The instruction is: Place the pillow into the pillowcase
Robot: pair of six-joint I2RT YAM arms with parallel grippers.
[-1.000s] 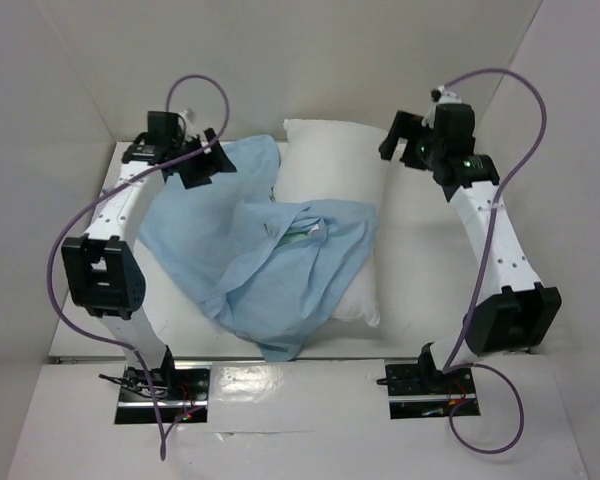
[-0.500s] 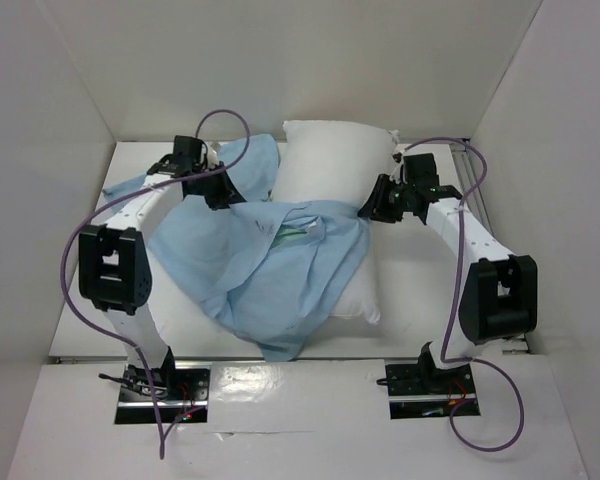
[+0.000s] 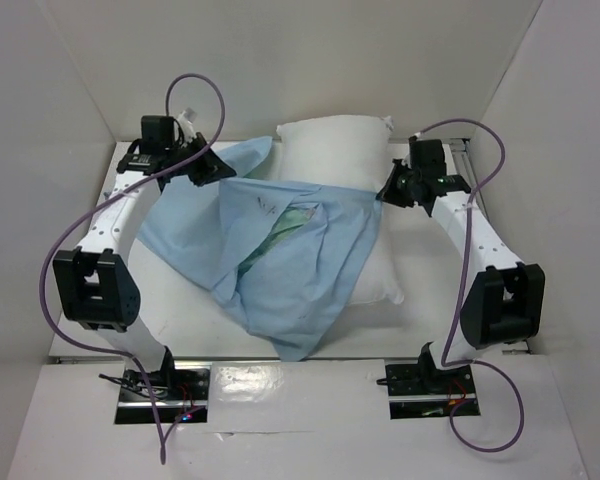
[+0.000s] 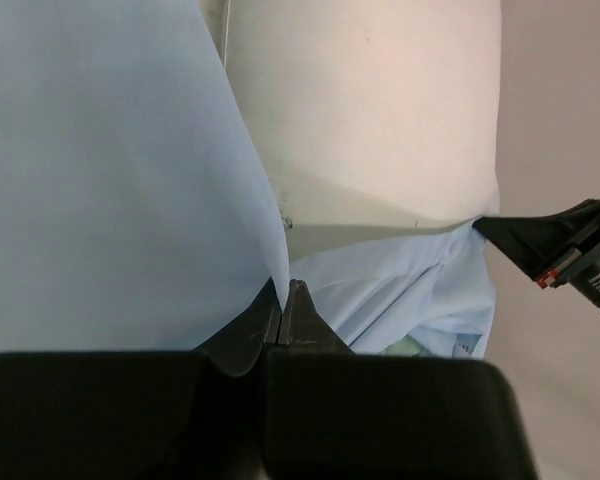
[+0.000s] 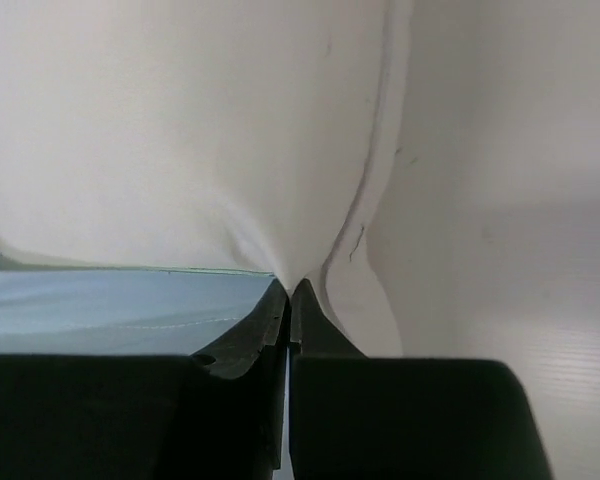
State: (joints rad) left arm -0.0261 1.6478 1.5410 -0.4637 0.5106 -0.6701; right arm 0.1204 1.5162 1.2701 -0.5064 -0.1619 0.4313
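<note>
The white pillow (image 3: 332, 150) lies in the middle of the table, its far end bare. Over its near part hangs the pale blue pillowcase (image 3: 290, 260), whose upper edge runs taut between both grippers. At that edge's left end my left gripper (image 3: 212, 170) is shut on the cloth; the left wrist view shows the left gripper (image 4: 283, 290) with a fold of pillowcase (image 4: 100, 180) pinched between its tips, the pillow (image 4: 370, 110) beyond. My right gripper (image 3: 383, 192) is shut on the right corner. In the right wrist view the right gripper (image 5: 288, 287) presses against the puckered pillow (image 5: 180, 130), with pillowcase (image 5: 100, 300) to its left.
White walls (image 3: 70, 90) enclose the table on the left, back and right. Purple cables (image 3: 205, 85) loop above both arms. The pillowcase's lowest point (image 3: 298, 350) hangs near the front rail, between the two arm bases (image 3: 165, 385).
Both grippers came down onto the pillowcase's upper edge and shut on it. They then moved apart and back, pulling that edge taut over the pillow, and the cloth has spread out.
</note>
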